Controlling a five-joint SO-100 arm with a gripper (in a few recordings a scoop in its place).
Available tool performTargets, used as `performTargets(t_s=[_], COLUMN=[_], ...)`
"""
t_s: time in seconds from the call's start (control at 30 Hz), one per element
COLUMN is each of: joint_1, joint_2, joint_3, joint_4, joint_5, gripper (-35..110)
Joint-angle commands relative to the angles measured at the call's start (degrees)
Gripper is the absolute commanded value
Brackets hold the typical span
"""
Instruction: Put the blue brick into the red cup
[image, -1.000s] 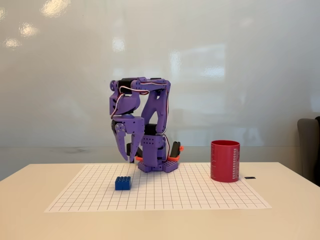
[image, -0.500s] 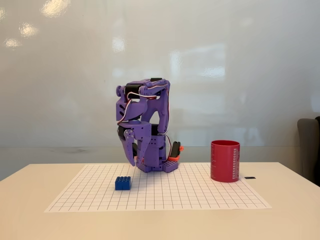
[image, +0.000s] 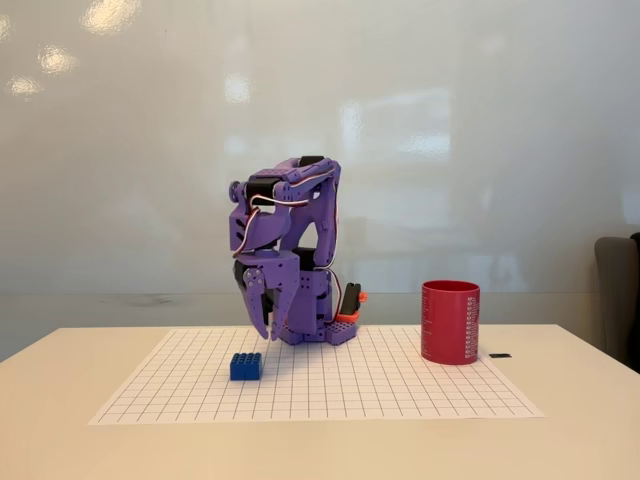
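White grid-lined sheet, flat on a pale beige table. Small black item on the table off the sheet's right edge. Glossy white wall behind. Dark chair, far right.

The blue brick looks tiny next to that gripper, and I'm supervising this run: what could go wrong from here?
1. The blue brick is small and low on the grid mat; the gripper hangs above and slightly right of it, so an off-centre descent may nudge it aside.
2. The fingers look nearly closed and may land on the brick rather than around it.
3. The red cup is tall and far right, so a low carry could hit its rim.
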Motion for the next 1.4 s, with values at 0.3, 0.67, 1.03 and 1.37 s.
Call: performTargets(t_s=[0.3,0.67,1.03,1.37], joint_1=[1.8,-2.2,-0.1,-2.0], joint_2=[1.8,-2.3,-7.5,-8.6], joint_3=[0.1,1.5,1.8,2.8], joint_4=[2.0,1.8,1.1,0.0], joint_5=[1.4,1.4,-0.8,-1.3], gripper=[53,50,46,37])
